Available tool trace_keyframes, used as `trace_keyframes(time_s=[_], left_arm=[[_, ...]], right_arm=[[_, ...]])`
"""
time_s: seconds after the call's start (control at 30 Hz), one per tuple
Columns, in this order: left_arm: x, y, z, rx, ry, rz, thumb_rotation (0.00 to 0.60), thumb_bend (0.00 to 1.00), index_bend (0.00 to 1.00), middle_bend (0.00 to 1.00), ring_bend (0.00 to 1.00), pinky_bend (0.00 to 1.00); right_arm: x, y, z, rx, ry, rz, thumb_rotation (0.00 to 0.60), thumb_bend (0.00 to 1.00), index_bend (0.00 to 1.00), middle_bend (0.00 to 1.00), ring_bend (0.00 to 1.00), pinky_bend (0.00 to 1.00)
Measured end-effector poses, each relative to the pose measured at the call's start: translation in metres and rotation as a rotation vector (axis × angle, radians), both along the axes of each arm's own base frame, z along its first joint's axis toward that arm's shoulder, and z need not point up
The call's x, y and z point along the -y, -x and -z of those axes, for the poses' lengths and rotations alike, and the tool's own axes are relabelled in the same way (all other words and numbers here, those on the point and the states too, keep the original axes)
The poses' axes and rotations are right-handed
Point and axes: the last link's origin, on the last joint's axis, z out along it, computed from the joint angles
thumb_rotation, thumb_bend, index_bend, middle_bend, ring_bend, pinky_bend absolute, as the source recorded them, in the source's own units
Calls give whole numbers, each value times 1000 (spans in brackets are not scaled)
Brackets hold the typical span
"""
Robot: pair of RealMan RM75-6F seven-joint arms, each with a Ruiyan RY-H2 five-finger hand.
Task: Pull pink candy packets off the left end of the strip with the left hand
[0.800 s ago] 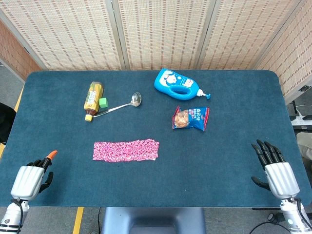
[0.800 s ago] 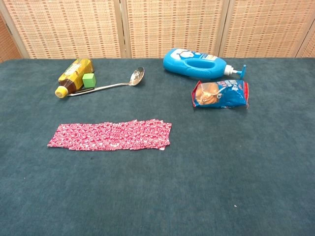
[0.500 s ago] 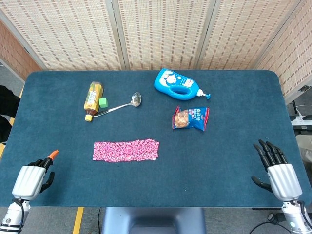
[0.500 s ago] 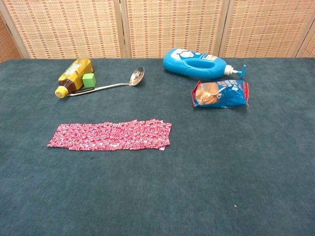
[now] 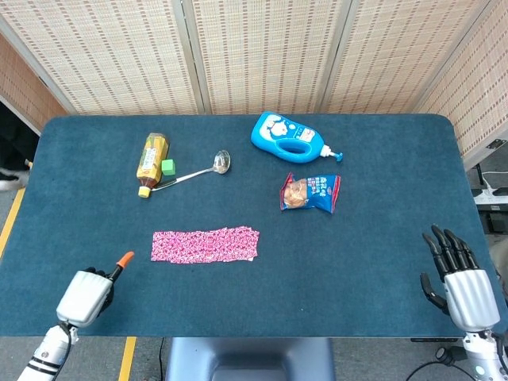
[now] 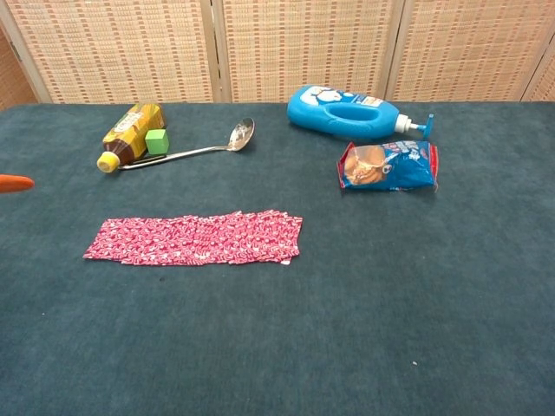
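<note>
The pink candy packet strip [image 5: 205, 244] lies flat near the middle of the table, long side running left to right; the chest view shows the strip [image 6: 194, 238] whole. My left hand [image 5: 87, 294] hovers at the table's front edge, left of and nearer than the strip's left end. It holds nothing, and one orange-tipped finger [image 5: 125, 258] points toward the strip. That orange fingertip [image 6: 13, 183] just enters the chest view at the left border. My right hand [image 5: 460, 278] is at the front right corner, fingers spread and empty.
At the back left lie a tea bottle [image 5: 152, 163], a green cube [image 5: 167, 167] and a metal ladle [image 5: 198, 172]. A blue detergent bottle [image 5: 287, 138] and a blue snack bag [image 5: 310, 193] lie at the back right. The table's front edge [image 5: 254, 333] is close to both hands.
My left hand has moved right and down toward the strip's left end, and its orange fingertip now shows in the chest view. My right hand has drifted slightly back and right.
</note>
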Motion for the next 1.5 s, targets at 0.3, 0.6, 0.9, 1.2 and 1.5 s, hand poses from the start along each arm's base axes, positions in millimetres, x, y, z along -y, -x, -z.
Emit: trace_keyframes(time_s=[0.3,0.6,0.9,1.2,1.5], left_arm=[[-18,-24,38,-47,103,6,600,937,0,719,710,657],[-36,-39,60,-62,122,-20,600,937,0,718,710,657],[-45,-38,73,-88,140,-60,600,936,0,717,711,657],[-59,-31,86,-133,151,-122,600,936,0,717,710,658],[-63,-28,93,-172,170,-158,600,936,0,717,710,657]], right_arm=[[-3,0,-2,37,-15,-28,600,456,0,0,0,154],[-2,1,0,40,-50,-15,600,456,0,0,0,154],[-2,1,0,47,-62,-12,600,455,0,0,0,154],[-1,1,0,50,-79,-7,600,456,0,0,0,154],[-1,1,0,54,-85,-10,600,455,0,0,0,154]])
